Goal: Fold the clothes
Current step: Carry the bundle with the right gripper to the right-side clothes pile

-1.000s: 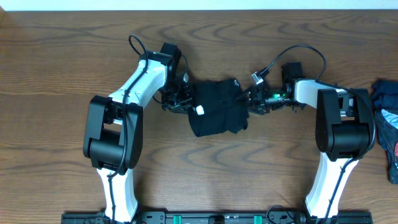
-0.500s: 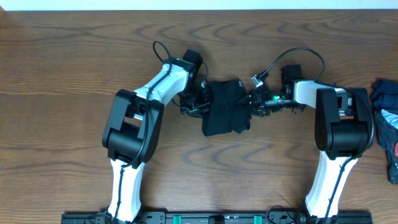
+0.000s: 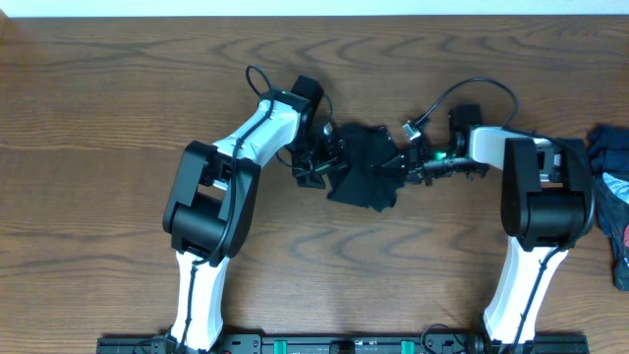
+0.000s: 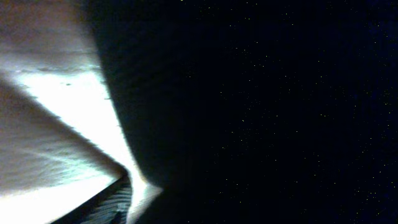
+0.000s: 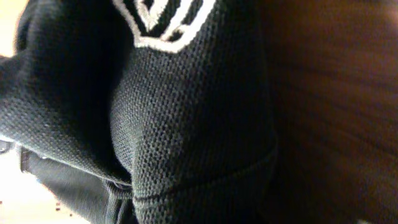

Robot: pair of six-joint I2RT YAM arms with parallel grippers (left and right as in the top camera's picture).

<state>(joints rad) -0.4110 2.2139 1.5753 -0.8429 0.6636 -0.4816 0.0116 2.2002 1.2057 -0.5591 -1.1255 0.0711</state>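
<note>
Your black top (image 3: 366, 169) lies bunched mid-tabletop (image 3: 118, 118) with wood showing all round, left hand (image 3: 332, 165) at its 9 o'clock edge, right hand (image 3: 399, 167) at 3, both seemingly buried in fabric, so I cannot tell their grip.

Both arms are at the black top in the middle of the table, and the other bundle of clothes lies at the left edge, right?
No: the overhead view shows the blue bundle at the right edge of the table. The left gripper and right gripper are indeed at the black top in the middle.
</note>
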